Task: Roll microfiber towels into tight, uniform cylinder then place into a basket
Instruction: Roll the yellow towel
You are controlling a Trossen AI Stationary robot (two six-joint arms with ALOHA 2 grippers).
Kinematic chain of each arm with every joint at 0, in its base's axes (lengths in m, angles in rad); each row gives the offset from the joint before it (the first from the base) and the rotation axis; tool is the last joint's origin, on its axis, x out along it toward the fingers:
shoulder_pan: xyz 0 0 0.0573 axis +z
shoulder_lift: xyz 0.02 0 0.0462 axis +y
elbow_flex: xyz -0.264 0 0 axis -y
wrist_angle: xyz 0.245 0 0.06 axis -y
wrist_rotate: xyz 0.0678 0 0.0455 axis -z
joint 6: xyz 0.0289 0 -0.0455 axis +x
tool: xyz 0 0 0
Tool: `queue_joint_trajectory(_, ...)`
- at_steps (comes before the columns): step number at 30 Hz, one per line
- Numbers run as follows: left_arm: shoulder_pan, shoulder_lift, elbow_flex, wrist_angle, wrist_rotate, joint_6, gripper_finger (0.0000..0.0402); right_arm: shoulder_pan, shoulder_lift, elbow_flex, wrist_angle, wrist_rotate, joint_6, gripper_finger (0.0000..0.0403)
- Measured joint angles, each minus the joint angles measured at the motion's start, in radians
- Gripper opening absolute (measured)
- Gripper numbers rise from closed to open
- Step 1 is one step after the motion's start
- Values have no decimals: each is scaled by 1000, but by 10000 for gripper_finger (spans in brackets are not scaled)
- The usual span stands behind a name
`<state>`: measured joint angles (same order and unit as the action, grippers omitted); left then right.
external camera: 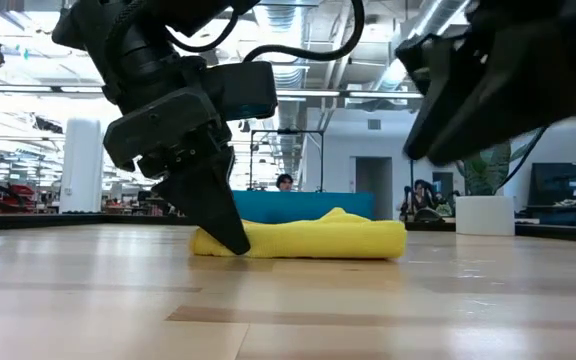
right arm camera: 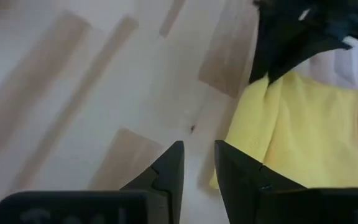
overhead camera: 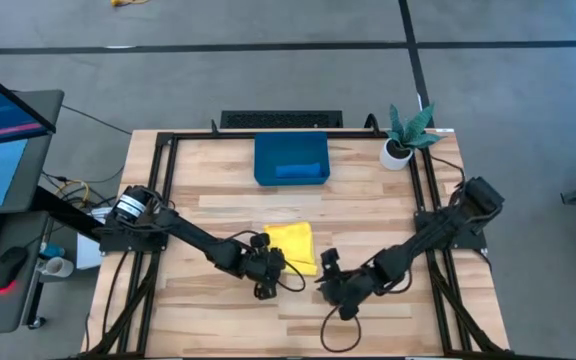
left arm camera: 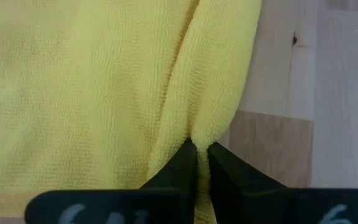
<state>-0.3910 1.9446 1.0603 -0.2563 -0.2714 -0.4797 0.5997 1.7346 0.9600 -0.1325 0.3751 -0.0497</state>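
Observation:
The yellow microfiber towel [overhead camera: 294, 243] lies folded and bunched on the table's middle. My left gripper [overhead camera: 271, 266] is shut on the towel's near left corner. My right gripper [right arm camera: 197, 155] hangs above the table just right of the towel's near right corner, fingers slightly open with nothing between them. The dark-blue basket [overhead camera: 290, 150] stands at the far middle. A lighter blue cloth [overhead camera: 299, 172] lies inside it along its near wall. My left gripper pinches a raised fold of the yellow towel [left arm camera: 199, 127] at its edge between the two fingertips. The fingers slant down onto it from the table's left. The towel lies slack on the table [external camera: 308, 240], its held end low by the wood.
A small white pot with a green plant [overhead camera: 400, 148] stands at the far right corner. Black frame rails [overhead camera: 163, 180] run along the table's left, right and far sides. Bare wood stretches along the near edge [overhead camera: 298, 320]. A desk with a monitor is off to the left.

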Motion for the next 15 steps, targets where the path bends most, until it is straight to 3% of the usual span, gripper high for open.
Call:
queue_joint_trajectory(7,3,0,0,2,5,0,18,-58,101,6,72,22,-40,113)
queue_joint_trajectory(15,2,0,0,2,5,0,18,-92,107,8,67,-4,5,113)
